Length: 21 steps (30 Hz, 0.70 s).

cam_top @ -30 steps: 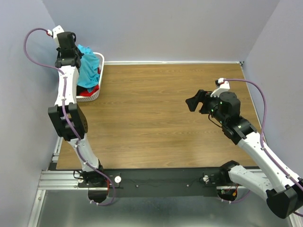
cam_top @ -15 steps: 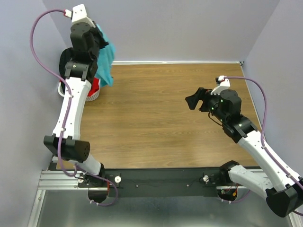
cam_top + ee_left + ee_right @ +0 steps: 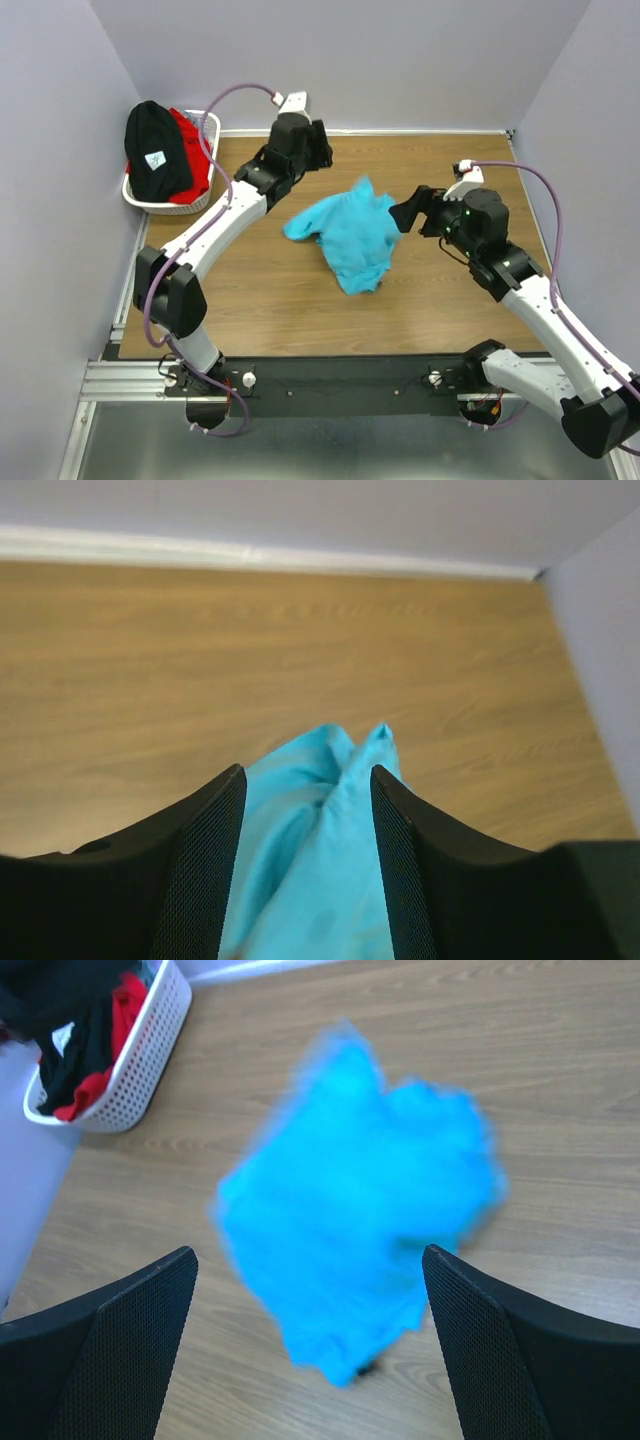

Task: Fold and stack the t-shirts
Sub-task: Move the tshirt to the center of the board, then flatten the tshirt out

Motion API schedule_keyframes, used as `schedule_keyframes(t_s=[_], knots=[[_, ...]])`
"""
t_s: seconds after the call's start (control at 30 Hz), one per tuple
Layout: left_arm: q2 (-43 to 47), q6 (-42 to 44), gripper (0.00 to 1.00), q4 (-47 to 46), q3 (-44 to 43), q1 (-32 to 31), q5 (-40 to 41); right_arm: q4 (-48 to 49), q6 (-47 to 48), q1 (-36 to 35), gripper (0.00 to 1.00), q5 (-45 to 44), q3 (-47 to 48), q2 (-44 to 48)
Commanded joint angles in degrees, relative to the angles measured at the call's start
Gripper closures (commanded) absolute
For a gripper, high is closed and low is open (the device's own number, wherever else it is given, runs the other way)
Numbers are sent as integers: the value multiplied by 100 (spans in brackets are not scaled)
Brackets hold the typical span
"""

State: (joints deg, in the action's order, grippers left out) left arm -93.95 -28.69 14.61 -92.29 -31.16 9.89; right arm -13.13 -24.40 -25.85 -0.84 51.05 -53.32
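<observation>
Turquoise t-shirt (image 3: 350, 235) is lying crumpled at the centre of the desk (image 3: 250, 300) | left fingers (image 3: 205, 880) are hovering open at its 11 o'clock, gripping nothing | right fingers (image 3: 130, 1330) are hovering wide open at its 3 o'clock | step, as judged: spreading it flat | next move is calling for both arms pinching opposite edges.

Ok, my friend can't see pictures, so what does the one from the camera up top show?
A crumpled turquoise t-shirt is in the middle of a wooden table, between the left gripper and the right gripper, both open. In the far left corner, a white basket holds a black t-shirt and a red t-shirt.
</observation>
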Motion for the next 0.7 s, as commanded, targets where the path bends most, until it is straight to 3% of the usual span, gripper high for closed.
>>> schedule_keyframes(t_s=[0.0, 0.13, 0.33, 0.5, 0.67], knots=[[-44, -444, 39, 50, 492, 48, -32, -94, -73, 9, 0, 488, -305, -257], [289, -830, 41, 42, 1561, 136, 364, 20, -179, -271, 0, 253, -472, -775], [879, -1183, 51, -582, 3144, 364, 49, 100, -345, -1587, 6, -978, -341, -1776], [466, -1192, 63, -915, 3305, 365, -758, 117, -618, -2284, 13, -1690, -350, -2436], [-52, -1183, 63, -1153, 3253, 93, -892, 406, -654, -2539, 21, -2095, -323, -3087]])
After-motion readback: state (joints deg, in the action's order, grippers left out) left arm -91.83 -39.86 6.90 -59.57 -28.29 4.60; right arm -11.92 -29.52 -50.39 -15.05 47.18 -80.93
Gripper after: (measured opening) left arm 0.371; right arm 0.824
